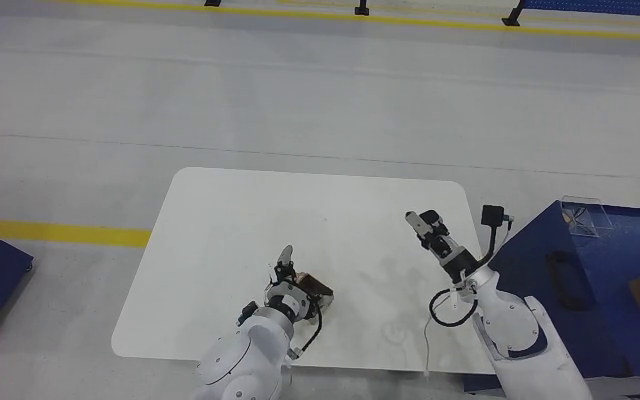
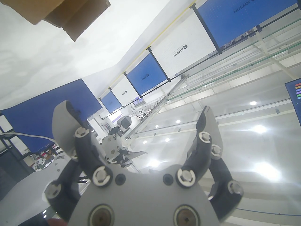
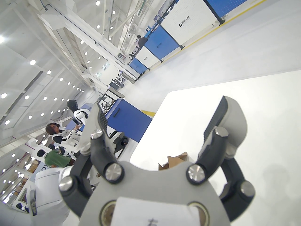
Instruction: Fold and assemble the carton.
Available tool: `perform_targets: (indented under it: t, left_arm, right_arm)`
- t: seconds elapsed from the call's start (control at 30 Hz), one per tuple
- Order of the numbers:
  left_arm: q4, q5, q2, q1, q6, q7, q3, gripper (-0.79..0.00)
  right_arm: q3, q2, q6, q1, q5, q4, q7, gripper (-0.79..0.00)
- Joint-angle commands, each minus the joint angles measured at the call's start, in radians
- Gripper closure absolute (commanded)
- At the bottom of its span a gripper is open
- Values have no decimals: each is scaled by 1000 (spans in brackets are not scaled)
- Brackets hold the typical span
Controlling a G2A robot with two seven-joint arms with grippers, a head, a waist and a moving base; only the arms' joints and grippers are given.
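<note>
Though set just beside the carton [image 1: 316, 290] on the white table [image 1: 250, 220], gaping empty at the left gripper [image 2: 136, 108]; same at the right gripper [image 3: 162, 105], well apart

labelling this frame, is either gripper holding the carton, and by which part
Nothing is held. The left gripper and the right gripper are both open and empty; the cardboard carton lies on the table by the left gripper.
</note>
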Motion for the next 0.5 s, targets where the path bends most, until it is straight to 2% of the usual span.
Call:
perform_targets:
  t: [0.0,0.07,0.13,0.17,0.27,0.47]
  left_arm:
    - [-23,245,13,1,72,65,-16,-785]
    - [-69,393,25,5,191,62,10,-785]
    - [-90,567,47,7,357,-16,40,-785]
    - [-82,655,57,13,405,-35,46,-785]
    - [3,836,72,27,480,-43,73,-785]
    - [111,877,79,22,600,-198,104,-785]
  right_arm:
    - [-11,1,165,97,113,24,220,-785]
    - [-78,-5,225,125,-3,26,182,-785]
    - [-153,-14,290,152,-80,33,171,-785]
    - [-188,-18,308,168,-119,41,179,-785]
    - [-278,-28,330,210,-273,77,154,-785]
    - [-379,-44,357,266,-393,145,207,-785]
